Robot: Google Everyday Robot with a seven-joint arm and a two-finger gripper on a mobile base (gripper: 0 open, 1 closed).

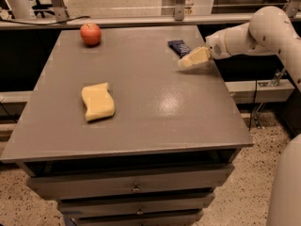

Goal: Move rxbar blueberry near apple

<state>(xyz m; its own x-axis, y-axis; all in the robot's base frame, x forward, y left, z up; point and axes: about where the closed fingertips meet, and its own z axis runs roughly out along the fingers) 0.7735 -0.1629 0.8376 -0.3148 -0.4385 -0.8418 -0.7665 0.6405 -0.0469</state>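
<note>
The rxbar blueberry (179,47), a small dark navy bar, lies flat on the grey table (155,107) at the far right. The red-orange apple (91,34) stands at the far left of the table, well apart from the bar. My gripper (192,59) reaches in from the right on a cream arm. It sits just in front of and to the right of the bar, low over the table, and partly overlaps the bar's near end in this view. I cannot tell whether it touches the bar.
A wavy yellow sponge (98,101) lies at the left middle of the table. Drawers (136,188) sit below the table's front edge. A rail (141,20) and dark shelving run behind the table. The arm's body (282,36) fills the right side.
</note>
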